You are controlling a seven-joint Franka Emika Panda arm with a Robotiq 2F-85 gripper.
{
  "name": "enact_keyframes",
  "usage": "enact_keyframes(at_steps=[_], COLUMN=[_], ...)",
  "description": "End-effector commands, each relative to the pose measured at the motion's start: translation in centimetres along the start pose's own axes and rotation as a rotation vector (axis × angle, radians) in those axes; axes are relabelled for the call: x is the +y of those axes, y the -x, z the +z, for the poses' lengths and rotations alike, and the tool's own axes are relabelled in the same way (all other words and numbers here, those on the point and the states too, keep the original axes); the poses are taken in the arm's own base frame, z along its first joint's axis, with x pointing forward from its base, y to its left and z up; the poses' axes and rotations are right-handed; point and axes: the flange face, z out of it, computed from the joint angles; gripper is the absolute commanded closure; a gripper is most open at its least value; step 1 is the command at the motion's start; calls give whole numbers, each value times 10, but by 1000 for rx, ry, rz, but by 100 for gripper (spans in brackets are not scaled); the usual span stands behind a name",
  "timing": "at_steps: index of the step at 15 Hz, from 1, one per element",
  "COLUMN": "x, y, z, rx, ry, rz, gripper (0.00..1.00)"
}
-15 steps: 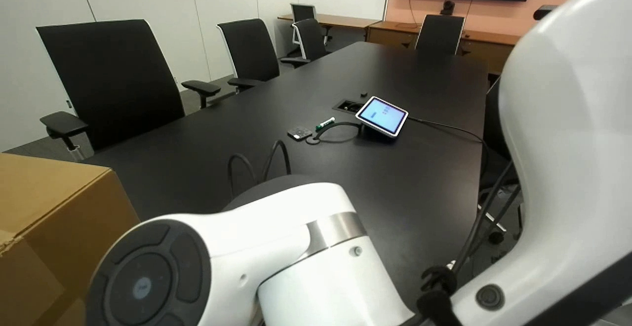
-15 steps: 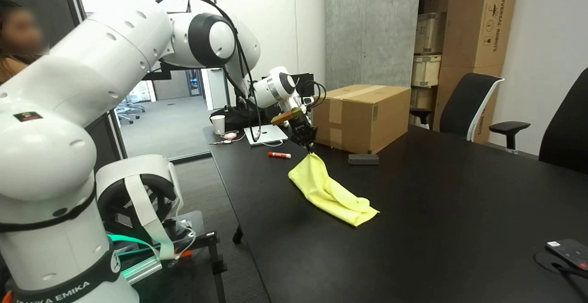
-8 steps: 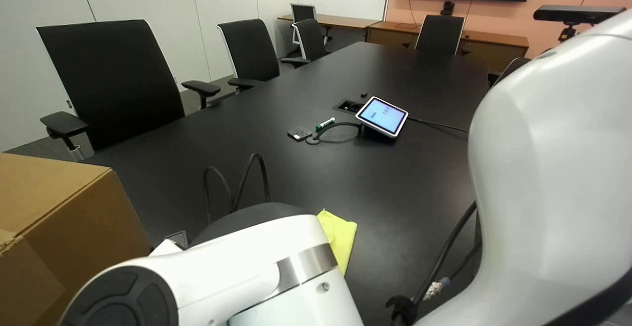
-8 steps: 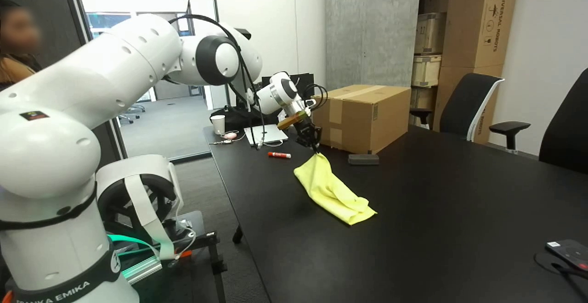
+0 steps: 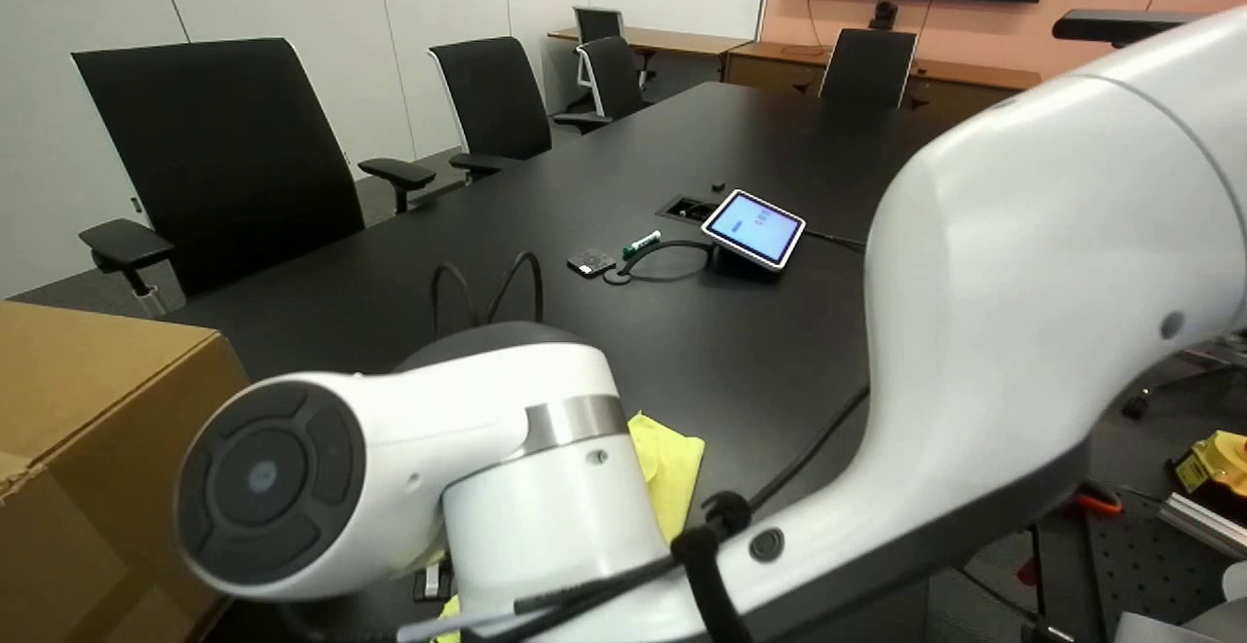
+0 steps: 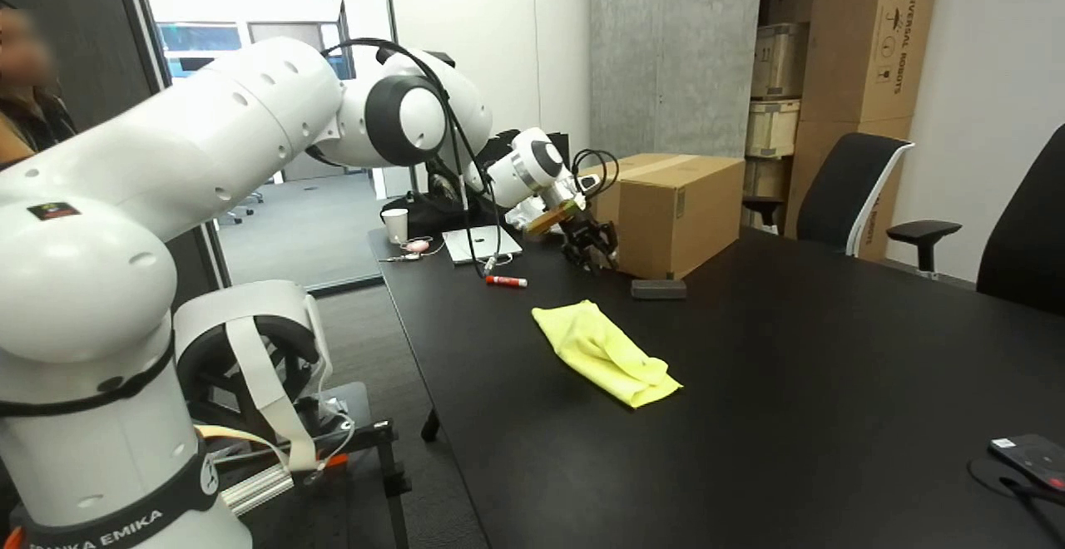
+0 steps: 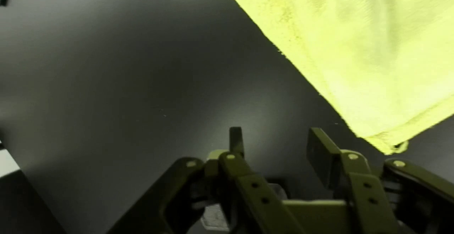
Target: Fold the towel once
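The pale yellow-green towel (image 6: 595, 349) lies on the dark table, folded over on itself with a loose bump near its far end. Part of it shows behind the arm in an exterior view (image 5: 674, 472). In the wrist view the towel (image 7: 372, 49) fills the upper right, with one corner near the right finger. My gripper (image 6: 601, 266) is beyond the towel's far end, beside the cardboard box, apart from the cloth. In the wrist view the gripper (image 7: 275, 133) is open, with nothing between its fingers. The arm hides the gripper in an exterior view.
The brown cardboard box (image 6: 674, 216) stands close behind the gripper. A dark block (image 6: 659, 289) and a red marker (image 6: 506, 281) lie near it. A laptop (image 6: 470, 243) and a cup (image 6: 395, 225) are at the table's far end. A tablet (image 5: 755, 229) stands further along the table.
My gripper held the raised far end of the towel. It has let go and moved away toward the box. The raised end has sunk down onto the table.
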Motion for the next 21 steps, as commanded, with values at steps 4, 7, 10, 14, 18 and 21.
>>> enact_keyframes(at_steps=[4,7,10,14,18,21], x=[109,141,161,178,193,199], y=[56,94,129,174,228,274], z=[36,50,52,40,26,17], rx=[-155,-250,-326,-393,-455,-491], ry=[-90,-156,-258,-387,-441,-442], rz=[312,433,538,663,758,773], gripper=[0,0,0,0,0,0])
